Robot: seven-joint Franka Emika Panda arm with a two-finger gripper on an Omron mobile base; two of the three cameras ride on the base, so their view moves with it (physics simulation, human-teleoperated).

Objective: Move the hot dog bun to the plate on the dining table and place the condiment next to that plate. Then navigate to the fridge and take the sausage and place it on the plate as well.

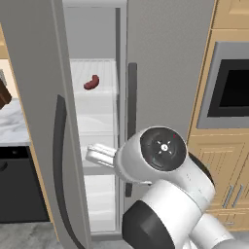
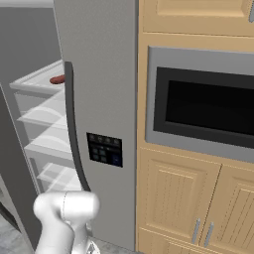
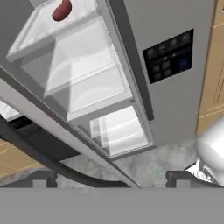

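A dark red sausage (image 1: 91, 82) (image 2: 57, 79) (image 3: 61, 10) lies on an upper shelf of the open fridge (image 1: 97, 121), left of its closed right door. My gripper (image 3: 111, 179) is open with nothing between its fingers. It is low in front of the fridge, well below the sausage and apart from it, looking down into the shelves. The white hand (image 1: 99, 154) reaches left from the arm at the height of the lower shelves. The hot dog bun, the condiment, the plate and the dining table are out of view.
The fridge's left door (image 1: 44, 121) stands swung open toward me. The right door (image 2: 99, 99) is shut, with a dark handle (image 2: 72, 124) and a control panel (image 2: 104, 149). A built-in oven (image 2: 203, 106) and wooden cabinets (image 2: 178, 203) stand to the right; a marble counter (image 1: 12, 126) is at the left.
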